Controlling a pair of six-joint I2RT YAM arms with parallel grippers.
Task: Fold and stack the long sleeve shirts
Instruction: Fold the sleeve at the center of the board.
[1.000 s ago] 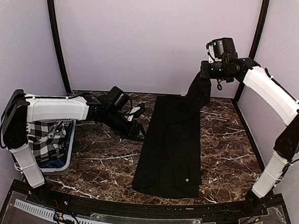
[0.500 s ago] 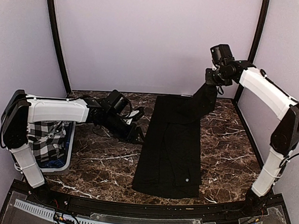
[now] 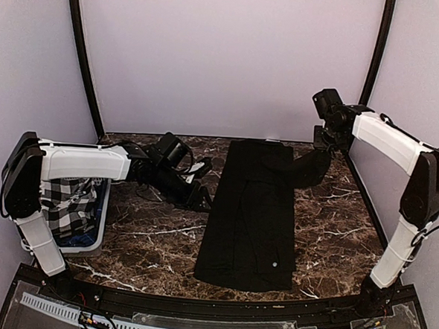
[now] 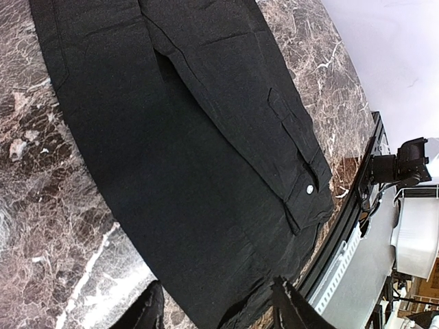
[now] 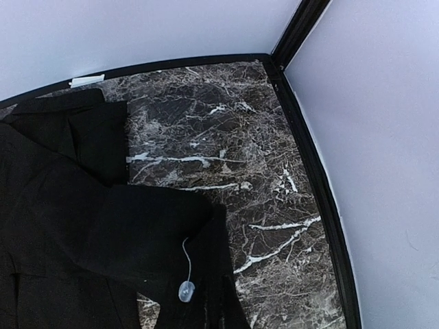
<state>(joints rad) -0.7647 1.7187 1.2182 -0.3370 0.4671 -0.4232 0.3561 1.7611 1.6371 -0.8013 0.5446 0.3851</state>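
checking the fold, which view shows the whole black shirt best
Top external: the black shirt shows end to end on the table. Left wrist shows only its buttoned near end; right wrist only the far part.

The shirt (image 3: 250,218) lies mid-table (image 3: 148,235), the basket (image 3: 103,217) at its left edge.

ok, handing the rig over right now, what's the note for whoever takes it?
Left gripper: open, at the left edge of the black long sleeve shirt.
Right gripper: shut on its sleeve, held out toward the far right corner.
Done: shirt flat on the marble table as a long strip.
To do: fold the sleeve in, finish folding, stack. Plaid cloth sits in the white basket.
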